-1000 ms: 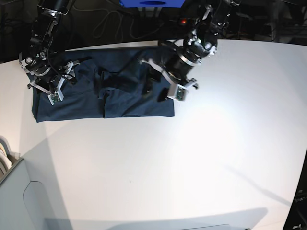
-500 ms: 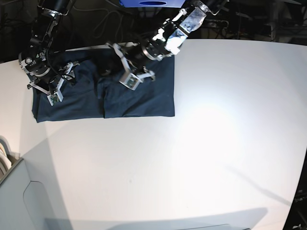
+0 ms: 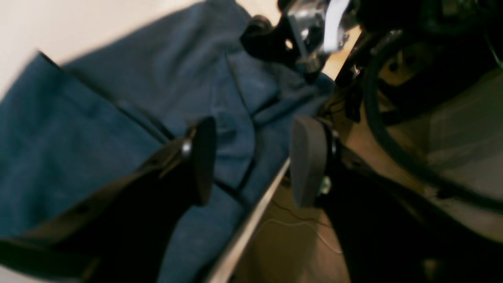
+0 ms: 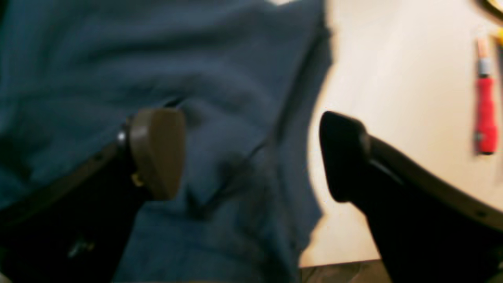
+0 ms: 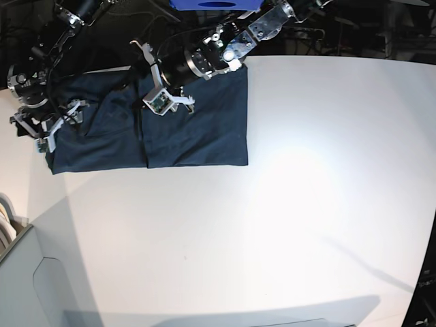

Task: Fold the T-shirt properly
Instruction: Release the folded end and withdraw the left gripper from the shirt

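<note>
White table (image 5: 286,225) fills the near side of the room, bare and bright under the light, and the shirt (image 5: 197,129) lies at its far left part, a dark navy rectangle spread flat with its near edge straight and a vertical fold line about halfway in from its left end. The cloth to the left of that line looks more rumpled than the smooth panel to the right

On the left end of the shirt the right gripper (image 5: 48,126) hangs well above the cloth near its outer edge. Its wrist camera shows the two fingers spread wide with nothing between them, one brown pad (image 4: 157,151) over blue cloth, the other finger (image 4: 346,157) over the pale table just past the shirt's edge. A red-handled tool (image 4: 485,118) lies on the table well apart from them

Farther back, the left arm reaches in high from the far side and its gripper (image 5: 162,92) sits over the shirt's far edge, near the fold line. From its wrist view (image 3: 251,161) the jaws stand apart and hold nothing; one finger (image 3: 202,157) is over creased navy cloth, the other (image 3: 308,161) hangs past the table's metal rim (image 3: 251,224), over the floor and cables behind. The right gripper (image 3: 302,35) shows blurred at the top of that view
</note>
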Robot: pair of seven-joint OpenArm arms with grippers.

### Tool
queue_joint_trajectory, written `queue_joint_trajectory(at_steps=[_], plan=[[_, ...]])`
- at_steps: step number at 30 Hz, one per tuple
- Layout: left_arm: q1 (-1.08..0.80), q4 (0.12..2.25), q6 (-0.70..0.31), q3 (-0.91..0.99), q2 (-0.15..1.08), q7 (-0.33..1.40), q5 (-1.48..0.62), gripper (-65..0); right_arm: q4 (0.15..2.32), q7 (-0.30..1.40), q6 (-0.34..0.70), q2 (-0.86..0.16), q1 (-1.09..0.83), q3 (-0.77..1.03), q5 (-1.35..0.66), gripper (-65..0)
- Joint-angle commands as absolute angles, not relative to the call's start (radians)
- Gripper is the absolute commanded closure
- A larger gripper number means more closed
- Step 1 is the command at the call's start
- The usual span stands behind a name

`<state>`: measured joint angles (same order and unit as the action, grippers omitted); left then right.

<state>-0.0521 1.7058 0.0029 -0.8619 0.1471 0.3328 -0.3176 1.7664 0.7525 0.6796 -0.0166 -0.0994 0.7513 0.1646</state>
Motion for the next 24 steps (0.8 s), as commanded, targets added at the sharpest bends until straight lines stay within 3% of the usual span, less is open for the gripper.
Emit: queue_joint_trajectory(at_steps=[1,5,13,24], plan=[[-0.048,1.741,0.002,-0.86,0.165,0.315,-0.32,-29.5,1.781,0.74,0.698,-0.03,-0.085,0.765,0.159,-53.5],[-0.079,1.807,0.005,-0.753,0.257,0.315,-0.38,-29.5,1.745,0.737,0.698,-0.039,-0.079,0.783,0.159,-56.5],[-0.203,1.827,0.001,-0.297,0.337,0.321,-0.708,-29.5,1.641,0.737,0.698,-0.065,-0.025,0.783,0.157,-59.0],[-0.323,1.824,-0.001,-0.07,0.38,0.321,-0.748,-29.5,1.494,0.734,0.698,-0.148,0.022,0.786,0.156,-59.0]])
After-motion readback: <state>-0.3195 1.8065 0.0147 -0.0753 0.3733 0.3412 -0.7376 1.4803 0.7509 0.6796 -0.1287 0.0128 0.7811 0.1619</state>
